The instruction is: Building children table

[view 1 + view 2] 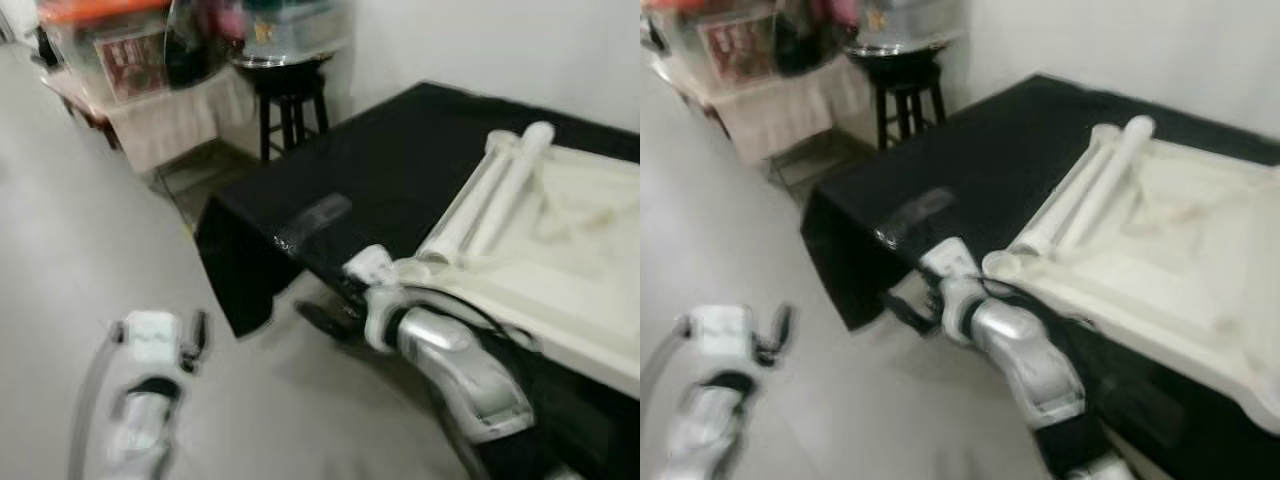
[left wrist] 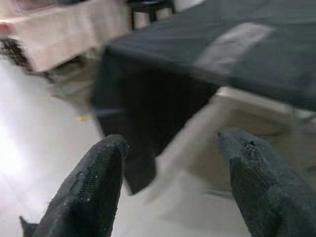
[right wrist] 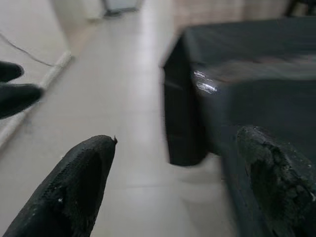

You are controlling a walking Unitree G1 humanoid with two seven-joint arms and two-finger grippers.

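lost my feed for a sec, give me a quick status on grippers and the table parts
Left gripper high over the floor, jaws open, empty. Right gripper by the black-draped table's corner, open, empty. Cream upside-down children's tabletop with two loose white legs lying on it.

Black cloth over the worktop [image 1: 400, 160], cream-white table panel [image 1: 590, 290] with matching white legs [image 1: 500, 190], pale grey floor [image 1: 90, 240], black stool [image 1: 290, 110], silver arms, black-fingered left pincer [image 2: 170, 182] and right pincer [image 3: 173, 182]

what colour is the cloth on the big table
Black cloth, slightly glossy, draped over the table's corner; clearest in the right eye view.
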